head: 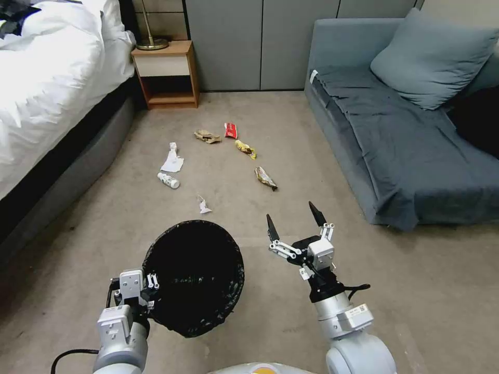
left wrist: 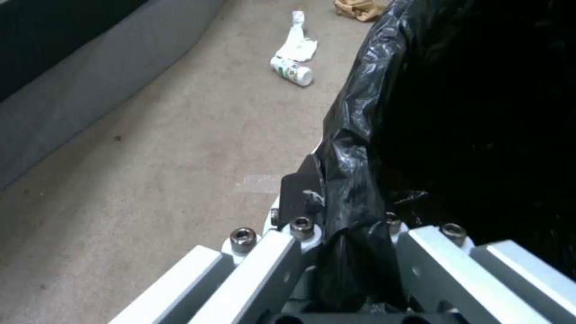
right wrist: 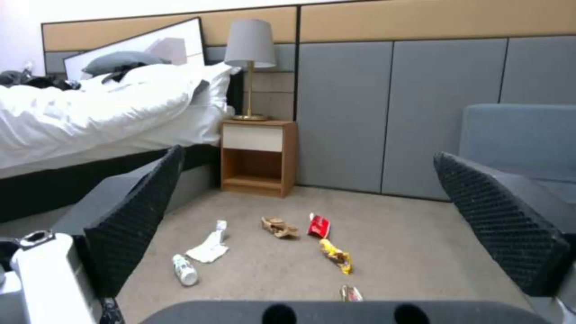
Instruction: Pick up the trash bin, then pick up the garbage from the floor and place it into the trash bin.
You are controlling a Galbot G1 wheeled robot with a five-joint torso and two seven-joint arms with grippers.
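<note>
The trash bin [head: 195, 278] is lifted off the carpet, its glossy black liner open towards me. My left gripper [head: 152, 292] is shut on its near-left rim; in the left wrist view the liner [left wrist: 360, 148] is pinched in the gripper [left wrist: 342, 204]. My right gripper [head: 295, 223] hovers open and empty to the right of the bin, its fingers [right wrist: 138, 225] spread wide. Garbage lies ahead on the floor: a brown paper bag [head: 207, 136], red wrapper [head: 230, 130], yellow wrapper [head: 245, 149], silvery wrapper [head: 265, 178], white tissue [head: 172, 160], small bottle [head: 168, 180] and a white scrap [head: 204, 205].
A bed [head: 47, 78] with white bedding runs along the left. A wooden nightstand [head: 166, 75] with a lamp stands at the back. A grey sofa [head: 405, 135] with a cushion fills the right. Bare carpet lies between them.
</note>
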